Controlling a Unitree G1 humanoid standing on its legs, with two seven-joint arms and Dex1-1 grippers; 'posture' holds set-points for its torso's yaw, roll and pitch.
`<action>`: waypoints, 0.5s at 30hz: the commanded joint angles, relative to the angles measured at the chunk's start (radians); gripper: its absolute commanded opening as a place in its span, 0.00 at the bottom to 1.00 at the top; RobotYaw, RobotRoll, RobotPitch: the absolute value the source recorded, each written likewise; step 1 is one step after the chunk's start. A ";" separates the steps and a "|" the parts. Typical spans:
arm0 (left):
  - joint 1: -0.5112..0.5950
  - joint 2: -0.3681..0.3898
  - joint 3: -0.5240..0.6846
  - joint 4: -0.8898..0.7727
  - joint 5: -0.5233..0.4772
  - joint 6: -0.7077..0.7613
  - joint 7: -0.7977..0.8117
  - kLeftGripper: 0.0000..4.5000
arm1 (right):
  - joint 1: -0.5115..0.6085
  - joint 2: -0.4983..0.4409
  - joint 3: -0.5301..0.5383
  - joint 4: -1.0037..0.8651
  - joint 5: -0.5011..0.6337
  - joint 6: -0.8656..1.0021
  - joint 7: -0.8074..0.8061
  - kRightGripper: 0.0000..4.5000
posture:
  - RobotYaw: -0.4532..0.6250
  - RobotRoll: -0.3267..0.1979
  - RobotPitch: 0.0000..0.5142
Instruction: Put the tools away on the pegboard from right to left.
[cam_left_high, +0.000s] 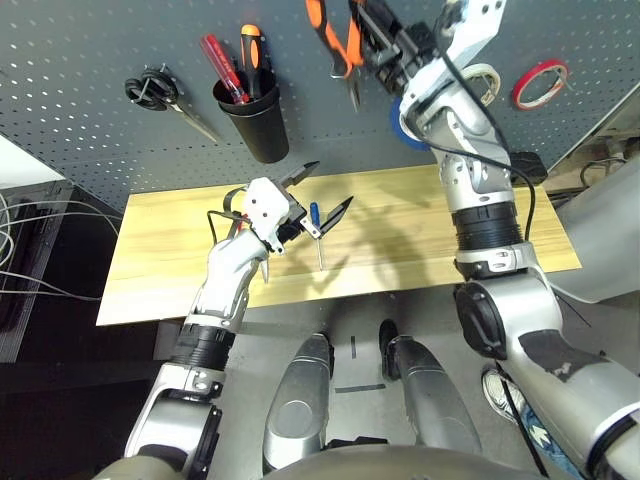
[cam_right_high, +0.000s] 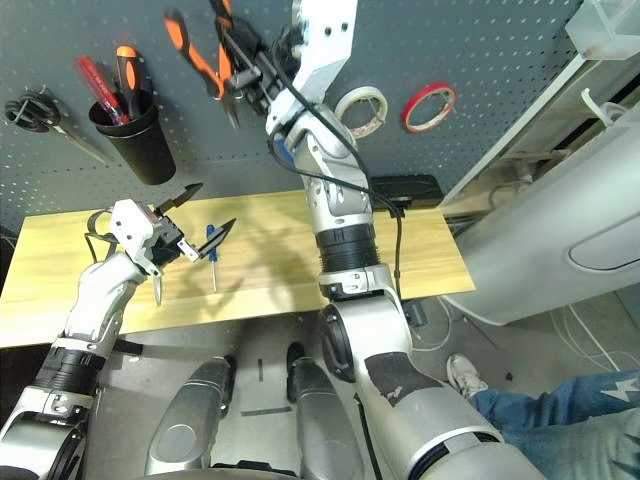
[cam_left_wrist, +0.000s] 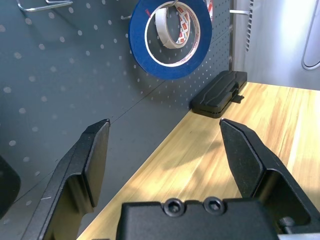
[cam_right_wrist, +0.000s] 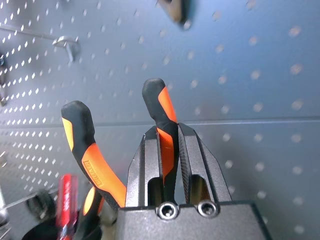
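- We raise our right arm (cam_left_high: 480, 180) before the pegboard (cam_left_high: 330, 110), right end effector (cam_right_wrist: 168, 129) closed on one pliers (cam_right_wrist: 102, 170) handle.
- Over the desk (cam_left_high: 160, 250), our left end effector (cam_left_wrist: 165, 122) gapes wide, empty.

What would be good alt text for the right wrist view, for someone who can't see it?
The right tool grips one handle of the orange-and-black pliers in front of the grey pegboard, with a red-handled item below the other handle.

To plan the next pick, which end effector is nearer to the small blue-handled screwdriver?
Left: it is well above the screwdriver; the right is farther, up at the pegboard.
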 joint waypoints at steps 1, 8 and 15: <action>-0.005 -0.021 0.007 -0.017 -0.033 0.008 -0.007 1.00 | -0.037 0.007 -0.004 0.055 -0.019 -0.108 -0.021 0.06 | 0.59 0.62 0.47; -0.044 -0.048 0.056 -0.054 -0.087 0.021 0.031 1.00 | -0.073 0.006 -0.004 0.190 -0.043 -0.246 -0.039 0.06 | 0.60 0.62 0.48; -0.061 -0.054 0.080 -0.067 -0.099 0.031 0.050 1.00 | -0.132 0.008 -0.018 0.310 -0.041 -0.343 -0.061 0.06 | 0.61 0.62 0.48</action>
